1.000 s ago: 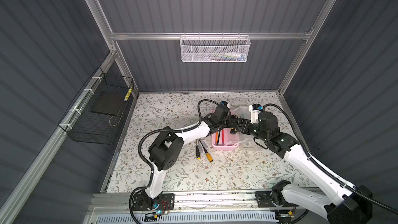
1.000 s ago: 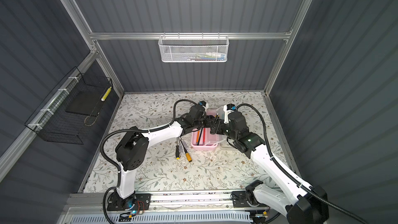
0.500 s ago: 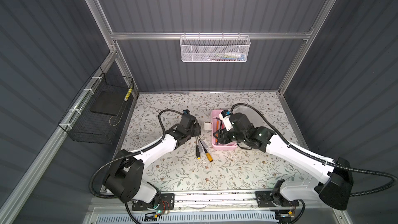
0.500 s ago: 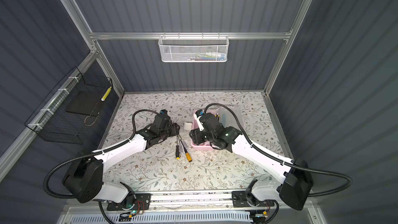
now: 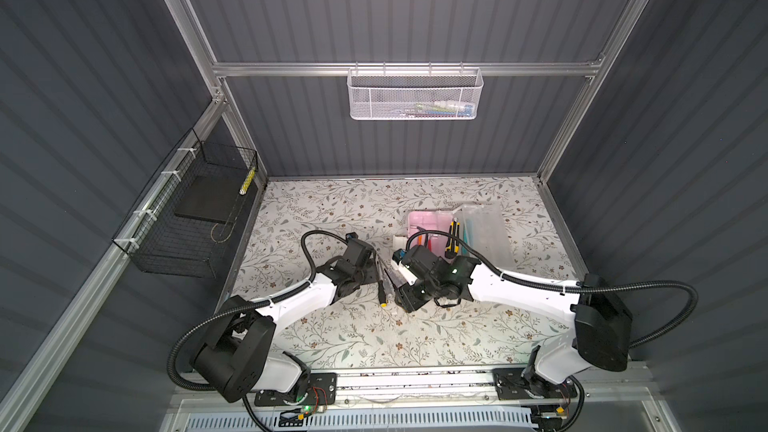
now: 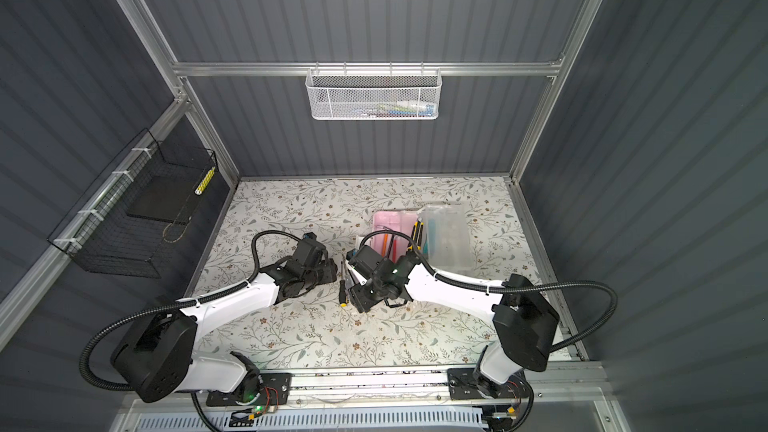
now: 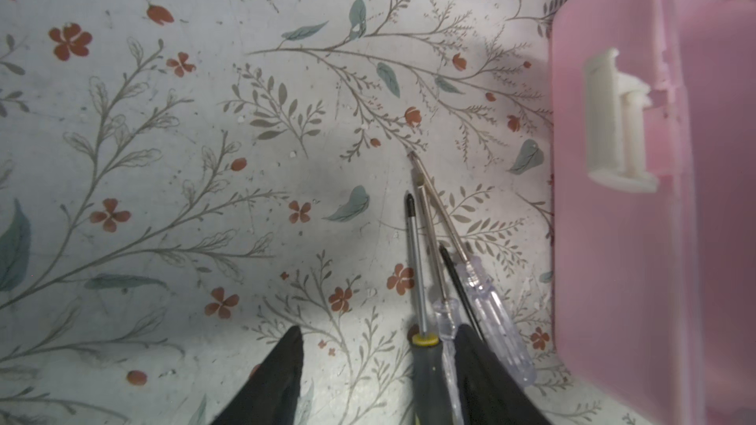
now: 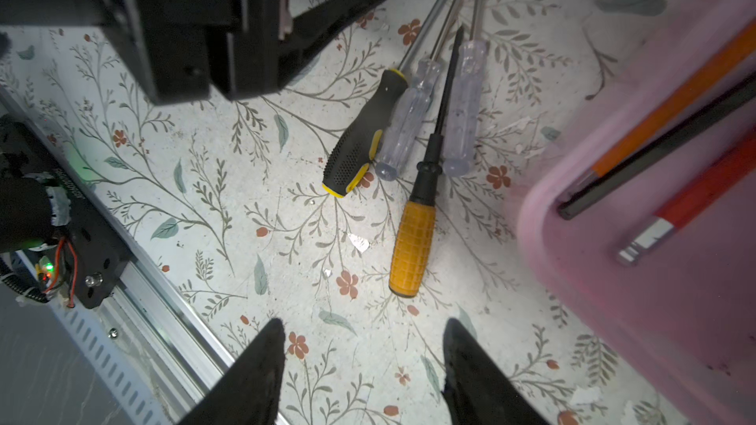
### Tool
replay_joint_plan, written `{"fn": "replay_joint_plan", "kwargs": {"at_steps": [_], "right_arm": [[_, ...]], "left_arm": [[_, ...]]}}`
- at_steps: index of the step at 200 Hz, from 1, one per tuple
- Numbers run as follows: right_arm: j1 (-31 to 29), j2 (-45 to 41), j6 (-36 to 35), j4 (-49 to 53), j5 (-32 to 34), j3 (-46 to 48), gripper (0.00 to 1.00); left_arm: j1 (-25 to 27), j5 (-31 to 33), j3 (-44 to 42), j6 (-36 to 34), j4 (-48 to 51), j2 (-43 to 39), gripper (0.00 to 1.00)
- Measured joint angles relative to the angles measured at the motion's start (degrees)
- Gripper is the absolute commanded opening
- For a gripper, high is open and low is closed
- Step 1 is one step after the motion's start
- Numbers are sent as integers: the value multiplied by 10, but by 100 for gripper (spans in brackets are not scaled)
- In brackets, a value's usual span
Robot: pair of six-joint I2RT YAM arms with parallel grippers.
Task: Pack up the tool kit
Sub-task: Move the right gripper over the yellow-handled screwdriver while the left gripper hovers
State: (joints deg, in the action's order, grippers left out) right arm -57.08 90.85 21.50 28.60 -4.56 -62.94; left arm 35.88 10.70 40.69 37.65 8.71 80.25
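The tool kit's pink box lies open in both top views, its frosted lid folded out to the right. Orange, black and red tools lie in its base, and a yellow-black utility knife rests on the rim. Its white handle faces the screwdrivers. Several screwdrivers lie on the mat left of the box: a black-yellow one, two clear ones and an orange one. My left gripper is open, just left of the black-yellow handle. My right gripper is open and empty, just short of the orange handle.
A white mesh basket hangs on the back wall and a black wire basket on the left wall. The aluminium rail runs along the front edge. Both grippers face each other closely across the screwdrivers.
Both arms have left the box. The left gripper has closed in on the screwdriver handles from the left. The right gripper has swung from the box to the front of the screwdrivers.
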Motion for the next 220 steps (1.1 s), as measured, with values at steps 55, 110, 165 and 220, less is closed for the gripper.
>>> {"fn": "replay_joint_plan", "kwargs": {"at_steps": [55, 110, 165, 220], "right_arm": [[0, 47, 7, 3, 14, -16, 54], [0, 90, 10, 7, 20, -36, 48], [2, 125, 10, 16, 25, -54, 46], [7, 156, 14, 28, 29, -73, 43]], "left_arm": [[-17, -20, -68, 23, -60, -29, 58], [-23, -38, -79, 34, -101, -31, 57], [-30, -48, -80, 34, -118, -31, 57], [-33, -49, -83, 35, -127, -28, 56]]}}
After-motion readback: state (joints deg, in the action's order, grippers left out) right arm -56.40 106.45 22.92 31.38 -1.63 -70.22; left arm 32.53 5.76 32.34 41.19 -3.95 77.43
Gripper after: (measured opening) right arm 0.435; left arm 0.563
